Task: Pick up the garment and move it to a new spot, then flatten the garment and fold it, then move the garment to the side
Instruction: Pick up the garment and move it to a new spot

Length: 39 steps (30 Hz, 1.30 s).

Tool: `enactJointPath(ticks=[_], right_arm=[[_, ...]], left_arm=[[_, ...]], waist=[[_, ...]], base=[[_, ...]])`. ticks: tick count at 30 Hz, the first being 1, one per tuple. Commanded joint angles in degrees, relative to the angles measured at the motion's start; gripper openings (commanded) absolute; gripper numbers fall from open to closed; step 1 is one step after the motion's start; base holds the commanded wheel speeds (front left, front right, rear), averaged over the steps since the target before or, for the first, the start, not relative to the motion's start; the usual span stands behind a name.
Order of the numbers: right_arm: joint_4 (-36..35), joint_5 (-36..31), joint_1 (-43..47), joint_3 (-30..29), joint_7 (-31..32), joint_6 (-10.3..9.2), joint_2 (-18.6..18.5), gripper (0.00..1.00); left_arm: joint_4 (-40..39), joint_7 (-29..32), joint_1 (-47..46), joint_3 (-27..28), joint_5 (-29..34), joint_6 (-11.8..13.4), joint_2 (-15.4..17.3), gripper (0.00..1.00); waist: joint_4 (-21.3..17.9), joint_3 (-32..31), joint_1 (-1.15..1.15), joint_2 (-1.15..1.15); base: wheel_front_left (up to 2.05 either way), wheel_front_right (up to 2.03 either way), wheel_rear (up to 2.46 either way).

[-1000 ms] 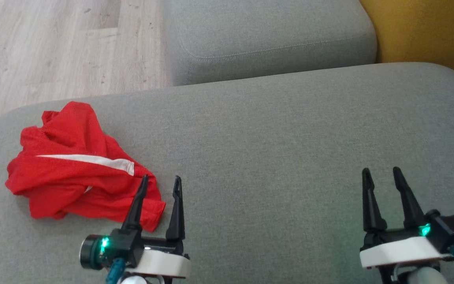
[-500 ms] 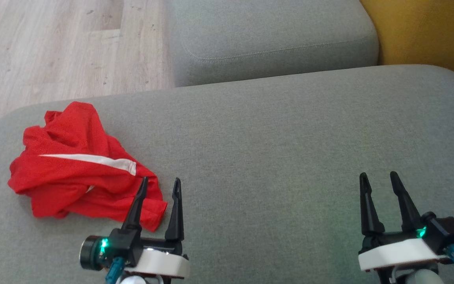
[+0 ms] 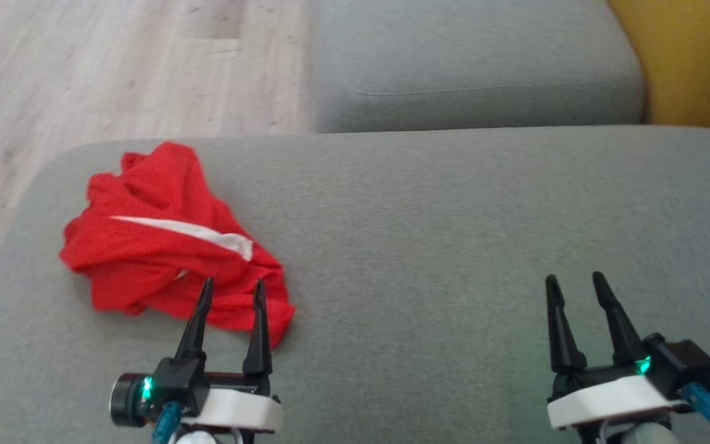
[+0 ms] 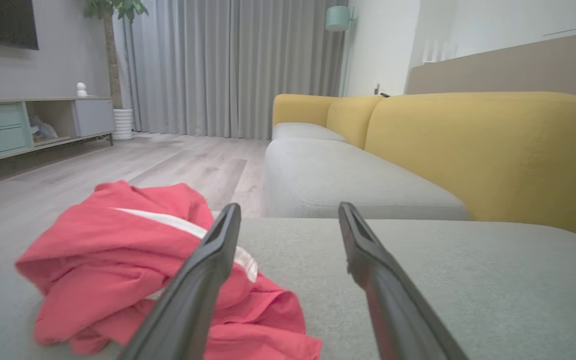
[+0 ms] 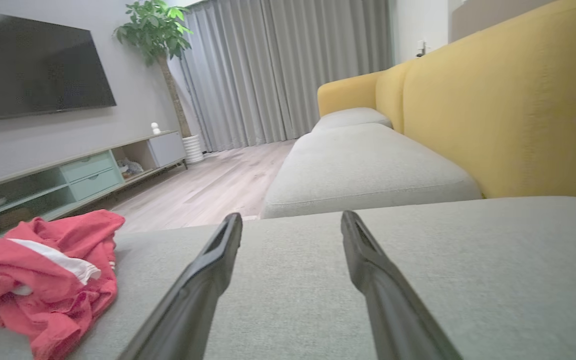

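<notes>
Seeing crumpled red mesh garment (image 3: 145, 259), white stripe, on left end of grey fabric sofa cushion (image 3: 423, 246) — our left tool (image 3: 233, 282) gaping, empty, at its near edge; right tool (image 3: 574, 277) likewise, well apart.

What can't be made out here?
- Type and shape of the garment: crumpled, its own folds hide them, all views.
- Whether the left gripper touches the garment: head view, fingers overlap it; left wrist view, a finger covers that part.
- Garment's near edge: left wrist view, cut by the bottom edge.
- TV cabinet shelf contents: right wrist view, too small.
</notes>
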Motion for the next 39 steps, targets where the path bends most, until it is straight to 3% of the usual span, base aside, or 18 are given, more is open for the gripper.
enactJointPath(ticks=[1, 15, 23, 34, 39], right_arm=[[-1.73, 0.31, -1.38, 2.03, -0.62, -0.04, -0.55, 1.00], [-1.98, -0.03, -0.36, 5.47, -0.62, -0.04, -0.55, 1.00], [-2.16, -0.67, -0.23, 6.40, -0.62, -0.04, -0.55, 1.00], [-1.79, -0.74, -0.92, 6.64, -0.62, -0.04, -0.55, 1.00], [-1.62, -1.36, -1.61, 5.72, -0.62, -0.04, -0.55, 1.00]], left_arm=[[-1.44, -0.56, -0.93, 2.52, 0.48, -0.09, -0.18, 1.00], [-0.30, -0.56, 0.00, 4.17, 2.59, -0.68, 0.42, 1.00], [-0.22, -0.56, 0.31, 4.43, 3.07, -0.85, 0.62, 1.00], [0.68, -0.56, -0.63, 4.87, 3.51, -1.63, 1.99, 1.00], [2.23, 3.16, -6.55, 2.79, 5.11, -5.26, 5.16, 1.00]], waist=[[2.45, -0.32, 0.00, 0.00], [13.29, -1.67, 0.00, 0.00], [17.05, -1.89, 0.00, 0.00], [16.26, -0.46, 0.00, 0.00], [13.87, 1.52, 0.00, 0.00]], base=[[0.00, 0.00, 0.00], [0.00, 0.00, 0.00], [0.00, 0.00, 0.00], [0.00, 0.00, 0.00], [0.00, 0.00, 0.00]])
